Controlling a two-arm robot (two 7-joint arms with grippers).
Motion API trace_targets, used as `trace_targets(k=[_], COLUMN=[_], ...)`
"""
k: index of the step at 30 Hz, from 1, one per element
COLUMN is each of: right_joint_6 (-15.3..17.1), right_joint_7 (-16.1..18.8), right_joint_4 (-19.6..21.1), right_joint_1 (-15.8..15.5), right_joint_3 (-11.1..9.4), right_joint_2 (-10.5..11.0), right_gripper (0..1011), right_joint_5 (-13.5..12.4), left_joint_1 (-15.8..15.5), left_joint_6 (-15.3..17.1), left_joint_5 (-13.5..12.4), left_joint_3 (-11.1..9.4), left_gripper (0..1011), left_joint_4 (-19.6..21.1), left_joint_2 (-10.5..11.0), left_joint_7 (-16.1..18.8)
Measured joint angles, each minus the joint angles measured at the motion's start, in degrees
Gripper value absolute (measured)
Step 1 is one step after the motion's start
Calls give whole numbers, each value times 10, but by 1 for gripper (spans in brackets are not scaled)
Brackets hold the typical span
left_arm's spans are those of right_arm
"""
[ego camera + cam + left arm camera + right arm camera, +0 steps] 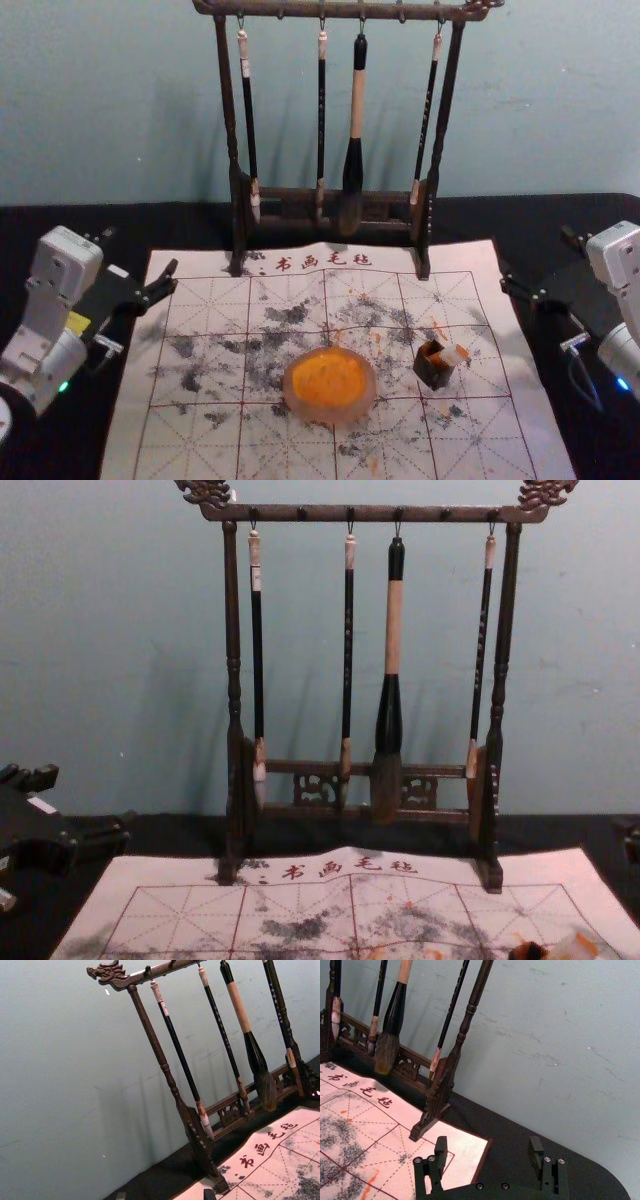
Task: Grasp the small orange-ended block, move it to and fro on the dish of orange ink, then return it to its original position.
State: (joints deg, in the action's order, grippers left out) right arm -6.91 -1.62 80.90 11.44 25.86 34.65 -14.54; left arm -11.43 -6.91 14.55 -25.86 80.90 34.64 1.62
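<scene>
Head view: to the right of the round, pale-rimmed dish [365, 388] of flat, matte orange ink, small orange-ended block [453, 355], pale and smooth-sided, leaning tilted at the mouth of a dark, boxy holder [434, 372]. Under both, a pale mat [200, 440] with red grid lines and grainy black smudges. Beyond, four slender-to-stout brushes hanging by loops from a rack [233, 130] of dark, turned and carved wood. Off the mat's left side, left gripper [140, 252], spread open and gripping nothing; near its right side, right gripper [540, 262], likewise parted, with blunt black fingers [440, 1152].
</scene>
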Motion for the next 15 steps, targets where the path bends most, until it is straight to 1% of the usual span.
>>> trace_targets(k=[15], right_joint_6=[0], right_joint_7=[0], right_joint_4=[0], right_joint_1=[0], right_joint_3=[0], right_joint_2=[0], right_gripper=[1002], right_joint_5=[0], left_joint_1=[0], left_joint_6=[0], left_joint_5=[0], left_joint_3=[0], left_gripper=[1001], left_joint_4=[0], left_joint_2=[0], left_joint_7=[0])
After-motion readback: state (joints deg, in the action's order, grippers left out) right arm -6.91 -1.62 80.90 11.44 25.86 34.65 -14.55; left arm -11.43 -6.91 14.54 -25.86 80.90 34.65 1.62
